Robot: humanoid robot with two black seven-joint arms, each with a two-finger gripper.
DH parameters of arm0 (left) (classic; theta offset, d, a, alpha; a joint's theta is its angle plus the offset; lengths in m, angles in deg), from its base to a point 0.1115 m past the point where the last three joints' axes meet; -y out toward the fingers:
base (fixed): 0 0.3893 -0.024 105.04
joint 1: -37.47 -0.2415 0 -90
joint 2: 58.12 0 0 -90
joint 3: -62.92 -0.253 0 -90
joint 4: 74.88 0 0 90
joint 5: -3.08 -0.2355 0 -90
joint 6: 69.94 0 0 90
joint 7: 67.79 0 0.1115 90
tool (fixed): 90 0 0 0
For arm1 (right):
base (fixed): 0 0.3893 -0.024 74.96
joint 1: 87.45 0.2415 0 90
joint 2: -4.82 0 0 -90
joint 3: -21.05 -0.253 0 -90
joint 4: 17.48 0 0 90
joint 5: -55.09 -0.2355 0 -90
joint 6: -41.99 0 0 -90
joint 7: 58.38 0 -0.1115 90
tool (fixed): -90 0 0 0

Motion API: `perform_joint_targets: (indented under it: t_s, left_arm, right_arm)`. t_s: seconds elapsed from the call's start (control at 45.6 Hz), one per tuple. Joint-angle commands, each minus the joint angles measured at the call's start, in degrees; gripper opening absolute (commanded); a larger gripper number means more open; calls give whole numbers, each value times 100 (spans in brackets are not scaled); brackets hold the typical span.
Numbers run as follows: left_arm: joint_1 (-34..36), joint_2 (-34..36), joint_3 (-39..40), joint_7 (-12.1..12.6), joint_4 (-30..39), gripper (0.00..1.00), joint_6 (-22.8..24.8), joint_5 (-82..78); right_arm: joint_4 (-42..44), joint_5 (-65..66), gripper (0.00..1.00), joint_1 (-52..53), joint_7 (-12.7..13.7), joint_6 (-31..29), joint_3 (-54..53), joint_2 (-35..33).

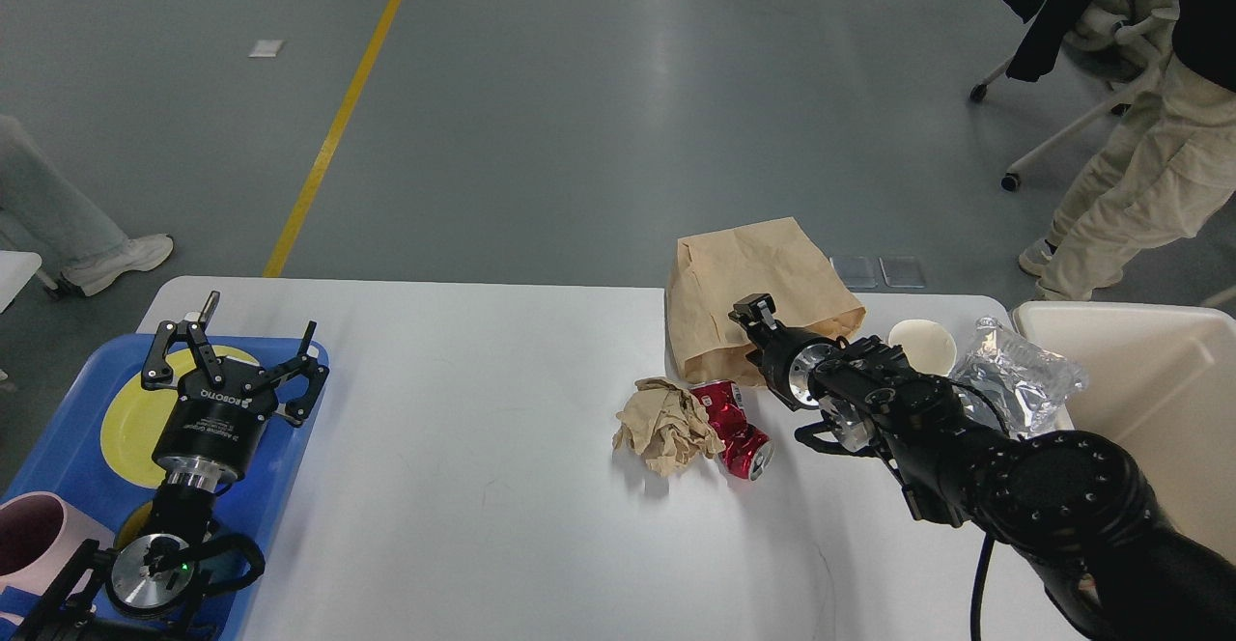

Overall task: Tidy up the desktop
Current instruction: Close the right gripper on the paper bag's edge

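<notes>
desktop [483, 487] fills lower centre | right gripper [754, 313] reaches in from lower right, end-on against paper bag [744, 274], finger spread unreadable | left gripper [232, 351] lower left over blue tray [58, 448], fingers spread, holding nothing

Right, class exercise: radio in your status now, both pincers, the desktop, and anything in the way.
Left pincer open, hovering over blue tray. Right pincer at paper bag, state unreadable. Desktop still cluttered: crumpled paper, crushed red can.
</notes>
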Motion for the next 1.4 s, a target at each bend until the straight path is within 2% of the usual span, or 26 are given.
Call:
perform_joint_targets:
  t_s: [0.0,0.044,0.11,0.175,0.548,0.614,0.745,0.877,0.899,0.943,0.965,1.381]
  left_arm:
    - [0,0,-3,0,0,97,0,-7]
    - [0,0,6,0,0,97,0,2]
    - [0,0,-3,0,0,97,0,2]
    - [0,0,-3,0,0,97,0,-7]
    - [0,0,-3,0,0,97,0,-7]
    - [0,0,6,0,0,97,0,-7]
    - [0,0,6,0,0,97,0,-7]
    - [0,0,6,0,0,97,0,-7]
    - [0,0,-3,0,0,97,0,-7]
    - [0,0,-3,0,0,97,0,2]
    - [0,0,-3,0,0,97,0,-7]
    - [0,0,-3,0,0,97,0,2]
  right_arm:
    - [0,-4,57,0,0,0,2,2]
    - [0,-4,56,0,0,0,2,10]
    - [-9,5,46,0,0,-9,2,10]
    - [0,5,42,0,0,-9,2,28]
    - [-9,84,42,0,0,9,-33,46]
    - [-9,84,32,0,0,-9,-33,46]
    - [-9,84,21,-35,9,-17,-33,46]
    - [-9,84,19,-36,18,9,-42,46]
    - [-9,84,16,-36,18,0,-42,46]
    - [-17,84,2,-44,27,-26,-42,46]
    - [-18,84,0,-44,27,-35,-42,46]
    - [-70,102,0,8,176,-123,2,-42]
